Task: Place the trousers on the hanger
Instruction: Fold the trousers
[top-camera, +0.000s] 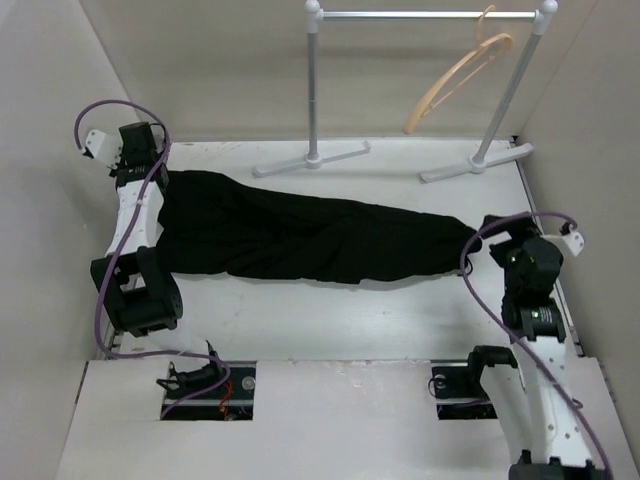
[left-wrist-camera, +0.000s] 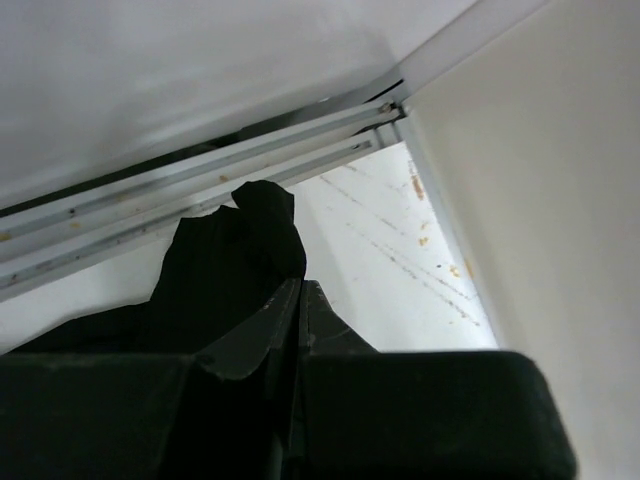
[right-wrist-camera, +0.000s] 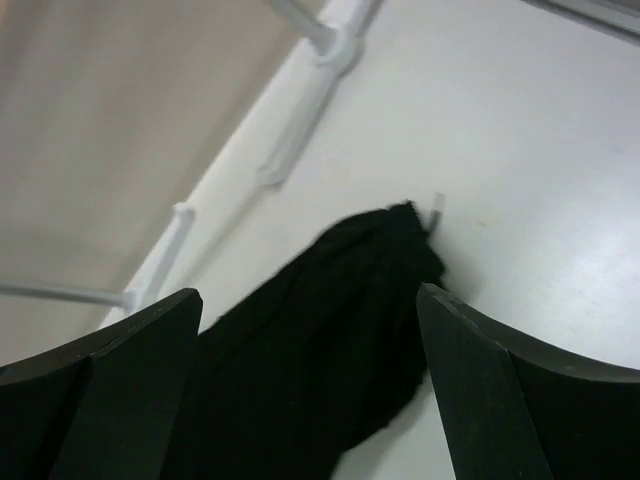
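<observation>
The black trousers lie stretched across the table from left to right. The tan wooden hanger hangs by its hook on the rail at the back right. My left gripper is at the trousers' left end. In the left wrist view its jaws are pressed together, with a peak of the black cloth rising right at the tips. My right gripper is at the trousers' right end. In the right wrist view it is wide open, with the bunched cloth end between the fingers and below them.
The grey metal rail with white joints stands at the back, its two feet on the table near the trousers. Walls close in on the left and right. An aluminium edge strip runs along the left wall.
</observation>
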